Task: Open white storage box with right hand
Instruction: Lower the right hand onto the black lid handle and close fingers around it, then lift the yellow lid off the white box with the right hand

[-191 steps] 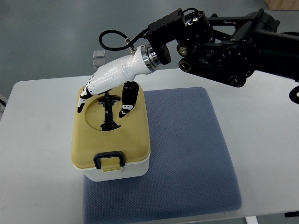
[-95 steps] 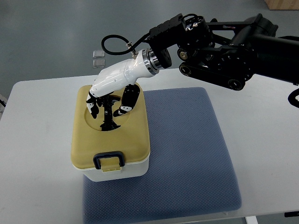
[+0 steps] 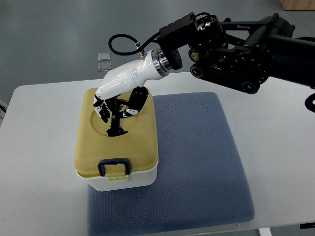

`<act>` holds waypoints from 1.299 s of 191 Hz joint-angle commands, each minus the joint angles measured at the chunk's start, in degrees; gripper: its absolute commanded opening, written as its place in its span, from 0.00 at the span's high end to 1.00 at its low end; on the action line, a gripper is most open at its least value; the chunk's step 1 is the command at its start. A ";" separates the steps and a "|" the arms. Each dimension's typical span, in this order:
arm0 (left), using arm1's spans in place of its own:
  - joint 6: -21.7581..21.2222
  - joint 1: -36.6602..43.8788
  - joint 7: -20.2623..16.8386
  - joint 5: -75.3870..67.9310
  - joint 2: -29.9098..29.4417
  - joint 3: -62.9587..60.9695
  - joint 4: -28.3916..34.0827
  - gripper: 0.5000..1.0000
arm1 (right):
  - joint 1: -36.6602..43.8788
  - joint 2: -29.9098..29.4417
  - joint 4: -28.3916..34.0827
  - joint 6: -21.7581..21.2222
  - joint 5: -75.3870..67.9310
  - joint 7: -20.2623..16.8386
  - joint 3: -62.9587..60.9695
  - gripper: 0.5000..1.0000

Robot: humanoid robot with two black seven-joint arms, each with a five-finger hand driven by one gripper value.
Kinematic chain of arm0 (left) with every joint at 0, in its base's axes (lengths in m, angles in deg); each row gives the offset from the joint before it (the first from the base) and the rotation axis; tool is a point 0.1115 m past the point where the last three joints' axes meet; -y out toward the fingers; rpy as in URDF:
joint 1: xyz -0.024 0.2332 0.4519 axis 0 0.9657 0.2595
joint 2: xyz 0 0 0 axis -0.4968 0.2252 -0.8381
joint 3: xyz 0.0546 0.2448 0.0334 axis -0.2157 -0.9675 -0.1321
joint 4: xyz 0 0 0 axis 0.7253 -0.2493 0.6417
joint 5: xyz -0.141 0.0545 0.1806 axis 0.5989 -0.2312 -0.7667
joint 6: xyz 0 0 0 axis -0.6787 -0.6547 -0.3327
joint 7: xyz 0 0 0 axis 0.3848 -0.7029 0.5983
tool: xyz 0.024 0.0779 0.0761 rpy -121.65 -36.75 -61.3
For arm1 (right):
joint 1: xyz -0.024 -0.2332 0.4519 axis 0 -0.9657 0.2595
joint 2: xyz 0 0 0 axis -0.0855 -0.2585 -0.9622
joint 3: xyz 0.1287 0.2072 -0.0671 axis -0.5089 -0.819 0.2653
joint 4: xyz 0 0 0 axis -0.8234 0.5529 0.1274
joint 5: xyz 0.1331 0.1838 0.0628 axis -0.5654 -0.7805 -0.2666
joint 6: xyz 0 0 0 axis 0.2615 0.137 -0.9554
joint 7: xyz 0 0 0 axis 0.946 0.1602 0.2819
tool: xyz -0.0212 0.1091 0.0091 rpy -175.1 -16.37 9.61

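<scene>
at the left of centre, a white storage box (image 3: 116, 181) sits on the near-left corner of a blue mat (image 3: 197, 157), its yellow lid (image 3: 140, 147) on and black latch (image 3: 115, 167) facing the bottom edge. over the lid's round recess, the right hand (image 3: 118, 93) curls its fingers (image 3: 104, 112) around the black handle (image 3: 115, 123).
</scene>
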 commanded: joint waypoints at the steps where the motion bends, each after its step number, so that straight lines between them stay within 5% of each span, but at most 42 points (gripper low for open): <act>1: 0.01 0.04 0.00 0.00 0.00 0.00 -0.07 0.00 | 0.10 -0.13 0.08 -0.03 -0.05 0.00 -0.27 0.94; 117: 0.01 -0.05 0.00 0.00 0.00 0.00 0.02 0.00 | 0.89 1.45 -0.01 -0.38 -1.10 0.00 -5.55 1.00; 248: 0.01 0.04 0.00 0.00 0.00 0.00 0.02 0.00 | -9.83 23.25 -1.76 2.70 -1.37 0.00 -16.80 1.00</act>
